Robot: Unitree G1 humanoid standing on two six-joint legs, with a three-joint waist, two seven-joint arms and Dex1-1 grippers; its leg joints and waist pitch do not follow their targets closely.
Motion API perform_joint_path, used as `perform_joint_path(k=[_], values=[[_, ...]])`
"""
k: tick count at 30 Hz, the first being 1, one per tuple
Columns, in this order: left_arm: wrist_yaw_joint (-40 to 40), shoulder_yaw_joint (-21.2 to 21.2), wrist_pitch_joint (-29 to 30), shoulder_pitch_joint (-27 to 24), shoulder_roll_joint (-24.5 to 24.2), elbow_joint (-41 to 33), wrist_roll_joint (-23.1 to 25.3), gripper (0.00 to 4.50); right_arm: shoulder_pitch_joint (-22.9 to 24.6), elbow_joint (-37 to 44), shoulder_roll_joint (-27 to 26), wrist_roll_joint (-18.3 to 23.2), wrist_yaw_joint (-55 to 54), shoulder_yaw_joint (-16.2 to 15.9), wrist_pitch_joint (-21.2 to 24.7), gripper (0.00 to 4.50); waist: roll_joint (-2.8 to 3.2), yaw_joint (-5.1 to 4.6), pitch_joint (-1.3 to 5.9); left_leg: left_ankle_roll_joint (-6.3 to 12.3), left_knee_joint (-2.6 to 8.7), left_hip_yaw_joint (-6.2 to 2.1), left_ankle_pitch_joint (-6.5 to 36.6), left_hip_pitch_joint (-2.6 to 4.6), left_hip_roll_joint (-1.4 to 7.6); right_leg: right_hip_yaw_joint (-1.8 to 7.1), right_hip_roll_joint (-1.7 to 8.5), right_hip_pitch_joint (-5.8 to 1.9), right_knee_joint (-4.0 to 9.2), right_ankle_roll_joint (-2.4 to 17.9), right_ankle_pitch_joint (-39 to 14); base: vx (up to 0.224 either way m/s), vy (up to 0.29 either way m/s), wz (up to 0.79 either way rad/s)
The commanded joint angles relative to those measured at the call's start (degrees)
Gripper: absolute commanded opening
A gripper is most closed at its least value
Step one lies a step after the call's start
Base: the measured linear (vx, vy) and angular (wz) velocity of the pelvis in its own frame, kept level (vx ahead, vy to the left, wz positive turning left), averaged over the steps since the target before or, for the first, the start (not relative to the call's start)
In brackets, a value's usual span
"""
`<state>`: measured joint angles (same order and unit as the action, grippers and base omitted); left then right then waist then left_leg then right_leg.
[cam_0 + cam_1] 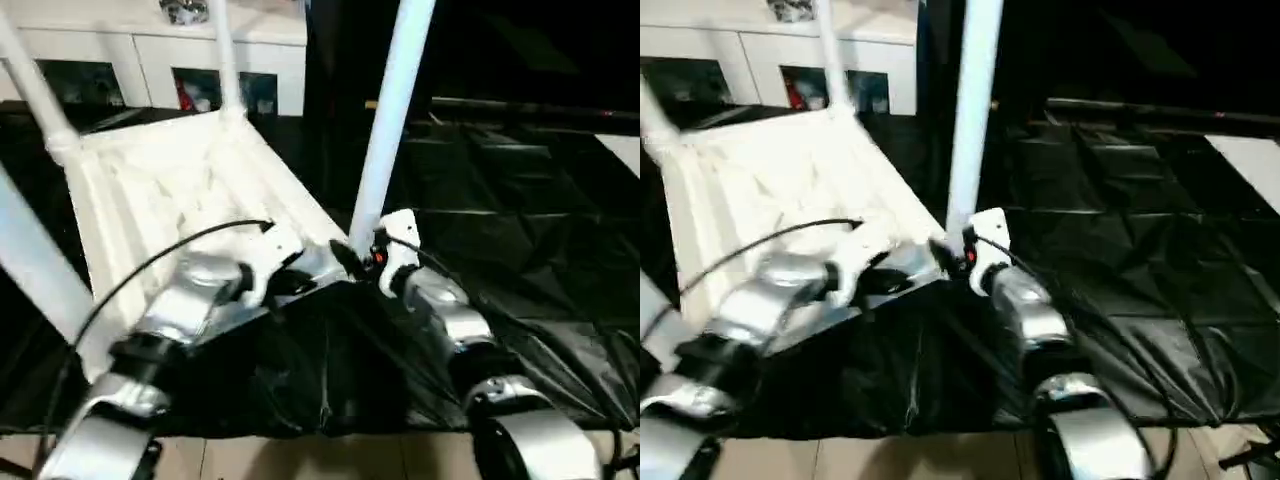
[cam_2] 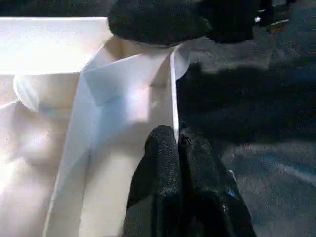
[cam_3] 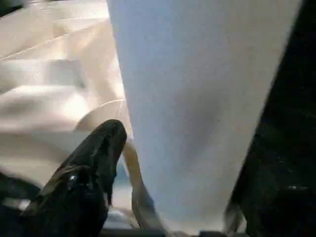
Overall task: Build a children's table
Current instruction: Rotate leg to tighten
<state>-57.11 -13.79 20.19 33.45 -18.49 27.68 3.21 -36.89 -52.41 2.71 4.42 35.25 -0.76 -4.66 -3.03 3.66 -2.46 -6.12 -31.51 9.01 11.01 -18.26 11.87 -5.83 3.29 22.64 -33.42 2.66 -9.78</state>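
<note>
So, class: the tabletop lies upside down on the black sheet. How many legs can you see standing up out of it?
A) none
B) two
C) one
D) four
D: four white legs rise from the tabletop: the near-right leg beside the right hand, the far-right, the far-left and the near-left.

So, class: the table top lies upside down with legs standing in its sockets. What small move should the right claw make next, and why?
Probably close the right claw again on the near-corner leg. That leg already stands upright in its corner socket of the table top, and in the right wrist view one finger sits beside the tube rather than pressing it. The left claw is shut on the top's rim, steadying it.
</note>
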Motion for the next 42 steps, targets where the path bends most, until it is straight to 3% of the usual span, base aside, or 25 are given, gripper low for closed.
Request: perform_joint_path(k=[1, 4, 8, 17, 22, 25, 31, 33, 34, 35, 36, 39, 42], values=[[-3.82, -1.26, -0.63, -0.85, -0.66, -0.45, -1.05, 0.0, 2.07, 0.79, 0.42, -0.22, 8.81, -3.45, 0.94, 3.46, 0.98, 0.61, 2.99, 3.32, 3.2, 0.19, 10.49, -0.97, 1.56, 3.7, 5.17, -3.14, 3.65, 10.41, -12.95, 0.0, 0.0, 0.0], [-5.51, -1.2, -1.04, -0.88, -1.83, -0.67, -1.53, 0.0, 2.55, 2.65, 1.68, 1.68, 13.65, -3.0, 2.88, 3.46, 1.01, 1.07, 3.13, 4.29, 3.1, 0.24, 7.99, -1.02, 1.72, 3.67, 4.99, -3.23, 3.04, 11.71, -8.91, 0.0, 0.0, 0.0], [-10.42, -1.79, -2.96, -0.81, -5.35, -0.61, -2.25, 0.0, 5.01, 9.2, 6.89, 3.58, 28.85, -6.85, 5.98, 3.21, 0.9, 1.85, 3.07, 4.79, 3.01, 0.42, 7.96, -0.87, 1.88, 3.63, 5.15, -3.24, 3.05, 11.8, -9.17, 0.0, 0.0, 0.0], [-12.52, -2.11, -4.57, 0.83, -7.23, 1.5, -1.82, 0.0, 6.06, 11.48, 10.18, 3.02, 36.51, -9.35, 7.99, 2.71, 0.58, 3.25, 2.94, 3.47, 2.85, 0.74, 8.21, -0.83, 1.92, 3.57, 5.25, -2.88, 3.46, 9.18, -15.08, 0.0, 0.0, 0.0], [-13.01, -2.43, -5.01, 1.69, -7.62, 2.68, -1.63, 0.0, 6.47, 12.13, 10.12, 2.99, 36.63, -9.86, 9.17, 2.35, 0.57, 3.43, 3.17, 3.36, 2.73, 0.71, 6.58, -0.97, 1.87, 3.56, 5.2, -3.02, 3.07, 9.33, -12.68, 0.0, 0.0, 0.0], [-12.75, -2.44, -5.07, 1.85, -7.57, 3.01, -1.28, 0.0, 6.82, 11.67, 9.66, 2.29, 34.92, -10.41, 9.31, 2.19, 0.48, 3.45, 3.08, 3.35, 2.64, 0.76, 6.6, -1.07, 1.76, 3.57, 5.18, -3.0, 3.02, 9.57, -12.17, 0.0, 0.0, 0.0], [-9.91, -1.94, -3.72, 1.54, -6.49, 2.77, -1.27, 0.0, 7.47, 10.45, 8.46, -0.19, 28.11, -10.31, 9.24, 2.05, 0.39, 3.35, 2.79, 2.31, 2.91, 0.55, 9.73, -0.84, 1.61, 3.56, 5.26, -2.77, 3.86, 6.98, -20.03, 0.0, 0.0, 0.0], [-7.67, -1.59, -2.88, 1.47, -5.48, 2.55, -1.11, 0.0, 7.24, 9.12, 7.22, -0.92, 22.32, -8.98, 9.61, 2.0, 0.28, 3.02, 2.45, 1.49, 3.19, 0.37, 11.9, -0.61, 1.62, 3.6, 5.41, -2.5, 4.29, 6.03, -24.18, 0.0, 0.0, 0.0], [-2.58, -1.06, -0.9, 1.41, -2.45, 1.99, -0.66, 0.0, 6.59, 5.99, 4.11, -0.88, 11.07, -5.45, 10.98, 2.0, 0.09, 2.88, 2.37, 1.15, 3.25, 0.3, 12.51, -0.54, 1.59, 3.56, 5.5, -2.43, 4.54, 5.57, -25.9, 0.0, 0.0, 0.0], [-1.8, -1.0, -0.61, 1.41, -1.96, 1.92, -0.58, 0.0, 6.51, 5.57, 3.66, -0.81, 9.64, -4.94, 11.19, 1.99, 0.15, 2.47, 2.06, 0.12, 3.4, 0.14, 14.88, -0.2, 1.51, 3.35, 5.48, -2.09, 5.05, 4.45, -30.4, 0.0, 0.0, 0.0], [-0.24, -0.92, 0.01, 1.43, -0.88, 1.77, -0.4, 0.0, 6.32, 4.67, 2.69, -0.59, 6.76, -3.91, 11.55, 1.96, 0.03, 2.24, 2.19, -0.33, 3.33, -0.13, 16.3, -0.13, 1.35, 3.08, 5.7, -2.27, 5.52, 2.76, -34.16, 0.0, 0.0, 0.0], [5.06, -1.48, 2.28, 1.89, 3.94, 1.61, 0.53, 0.0, 4.89, 0.82, -1.39, 0.57, -3.58, -0.71, 12.29, 1.95, 0.07, 1.32, 2.17, -0.38, 3.36, -0.43, 19.33, 0.1, 1.34, 2.76, 5.48, -1.81, 5.99, 2.06, -35.37, 0.0, 0.0, 0.0], [9.48, -2.09, 3.16, 3.02, 8.34, 3.17, 1.37, 0.0, 2.65, -3.09, -5.11, 0.16, -11.82, 0.03, 11.95, 1.95, 0.24, 0.85, 2.29, 0.16, 3.37, -0.49, 20.61, 0.2, 1.24, 2.63, 5.45, -1.76, 6.27, 1.98, -34.67, 0.0, 0.0, 0.0]])
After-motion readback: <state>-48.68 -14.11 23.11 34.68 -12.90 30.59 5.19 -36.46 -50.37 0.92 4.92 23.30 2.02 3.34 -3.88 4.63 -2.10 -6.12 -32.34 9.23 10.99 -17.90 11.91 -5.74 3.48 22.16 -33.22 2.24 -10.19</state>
